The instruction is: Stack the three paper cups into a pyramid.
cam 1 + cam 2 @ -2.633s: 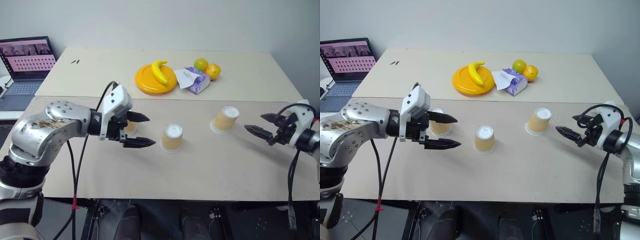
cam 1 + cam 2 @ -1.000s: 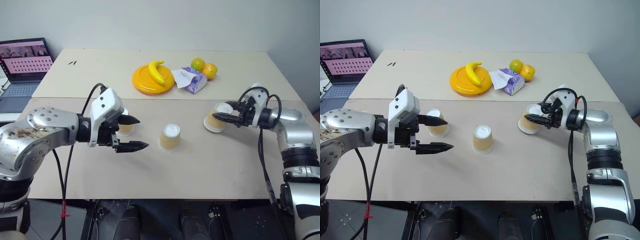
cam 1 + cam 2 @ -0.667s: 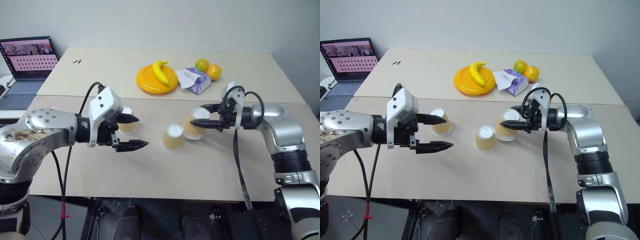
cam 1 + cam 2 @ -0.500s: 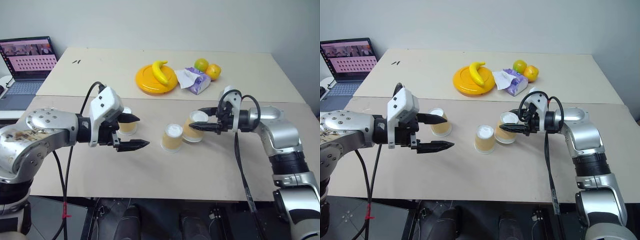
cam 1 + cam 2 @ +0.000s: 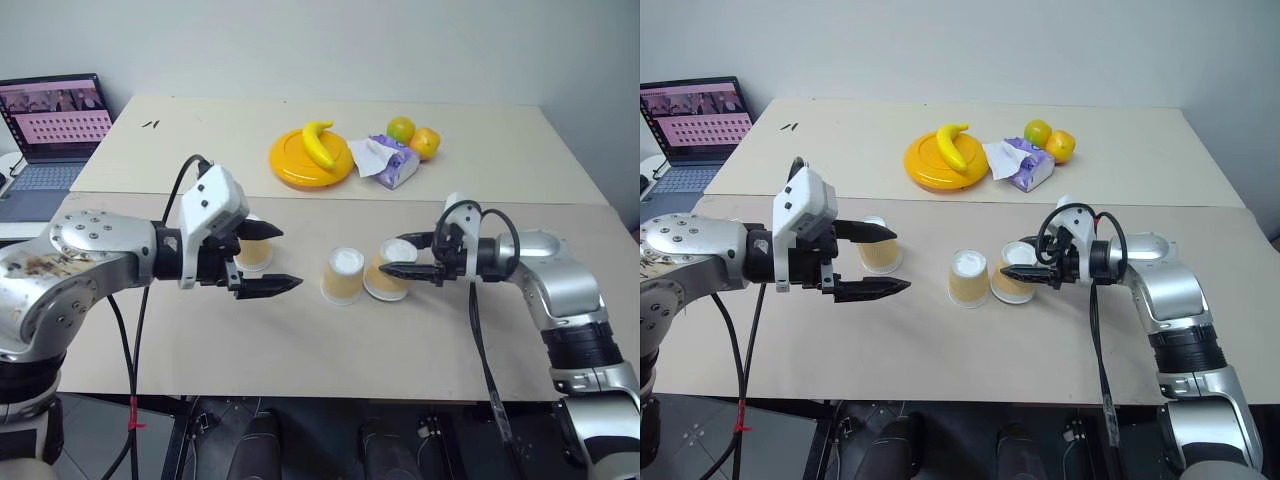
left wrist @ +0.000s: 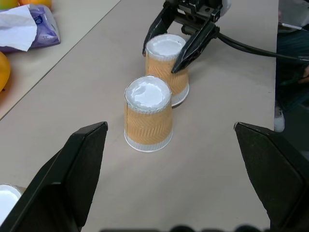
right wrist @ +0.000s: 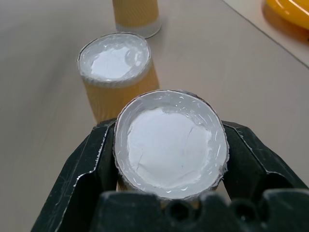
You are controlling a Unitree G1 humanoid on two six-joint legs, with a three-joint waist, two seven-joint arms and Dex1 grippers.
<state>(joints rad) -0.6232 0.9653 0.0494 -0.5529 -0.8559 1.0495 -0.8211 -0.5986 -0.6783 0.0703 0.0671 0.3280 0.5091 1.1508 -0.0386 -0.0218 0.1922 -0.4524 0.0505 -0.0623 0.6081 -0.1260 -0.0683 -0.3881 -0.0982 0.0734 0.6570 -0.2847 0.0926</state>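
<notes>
- Three cups are sitting upside down on the table point(image 5: 420, 340), none stacked.
- Right cup point(image 5: 392, 270) is leaning slightly, just beside the middle cup point(image 5: 343, 276); whether they touch I cannot tell.
- Right gripper point(image 5: 398, 255) is clamping the right cup, one finger on each side.
- Left cup point(image 5: 879, 246) is standing well apart from the pair.
- Left gripper point(image 5: 273, 257) is hanging wide open by the left cup, holding nothing.
- Plate point(image 5: 296, 163) with banana point(image 5: 320, 143) is lying at the far side.

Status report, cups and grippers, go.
Right gripper shut on right cup, set beside middle cup. Left gripper open, empty, by left cup. Nothing stacked. No obstruction.
</notes>
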